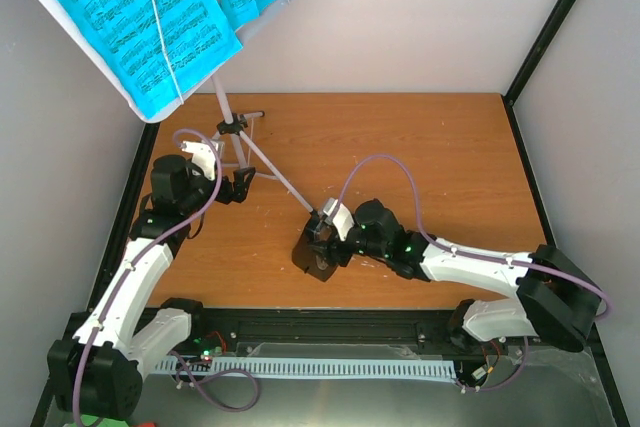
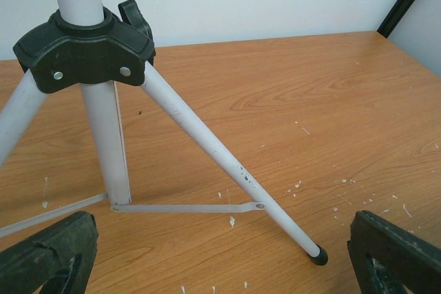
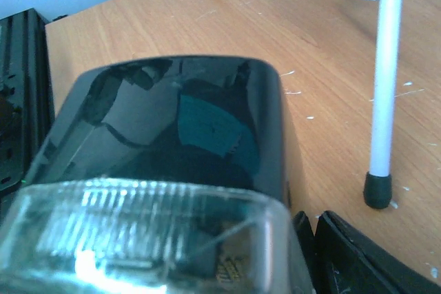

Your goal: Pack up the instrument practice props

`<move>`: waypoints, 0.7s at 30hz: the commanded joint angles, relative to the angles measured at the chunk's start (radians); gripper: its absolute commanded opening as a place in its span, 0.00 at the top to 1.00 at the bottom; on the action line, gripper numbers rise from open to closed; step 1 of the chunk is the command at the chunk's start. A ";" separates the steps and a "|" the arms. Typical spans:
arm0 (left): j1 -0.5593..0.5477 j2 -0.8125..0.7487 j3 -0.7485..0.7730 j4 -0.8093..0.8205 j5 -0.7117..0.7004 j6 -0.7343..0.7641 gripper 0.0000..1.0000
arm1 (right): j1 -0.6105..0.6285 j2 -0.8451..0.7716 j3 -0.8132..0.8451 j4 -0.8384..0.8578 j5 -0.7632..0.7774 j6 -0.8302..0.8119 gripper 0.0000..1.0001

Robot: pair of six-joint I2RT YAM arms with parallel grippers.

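The white tripod music stand (image 1: 232, 127) stands at the back left. Its desk holds the cyan sheet-music pages (image 1: 130, 17). My left gripper (image 1: 240, 187) is open and empty, raised by the tripod. In the left wrist view its fingers (image 2: 48, 253) sit wide apart, with a stand leg (image 2: 220, 149) and the black hub (image 2: 83, 49) ahead. My right gripper (image 1: 325, 237) is closing on the black metronome (image 1: 318, 255) at the table's middle. The metronome (image 3: 179, 122) fills the right wrist view, with clear plastic (image 3: 138, 239) over its near end. One finger (image 3: 351, 256) shows at its right side.
A stand leg (image 3: 382, 87) with a black foot (image 3: 377, 191) is just right of the metronome. A black rail (image 1: 330, 327) and a white cable tray (image 1: 330, 367) run along the near edge. Walls close in the left, back and right, with a black post (image 1: 550, 27).
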 commanded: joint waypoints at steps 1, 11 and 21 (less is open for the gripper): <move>0.004 0.000 0.006 0.026 0.016 0.009 0.01 | 0.021 -0.022 -0.018 0.059 0.147 0.026 0.34; 0.005 0.012 0.023 0.023 0.029 -0.088 0.01 | 0.023 -0.316 -0.125 -0.211 0.539 0.229 0.40; 0.004 -0.034 -0.046 0.128 0.086 -0.445 0.01 | -0.166 -0.284 -0.120 -0.223 0.692 0.373 0.41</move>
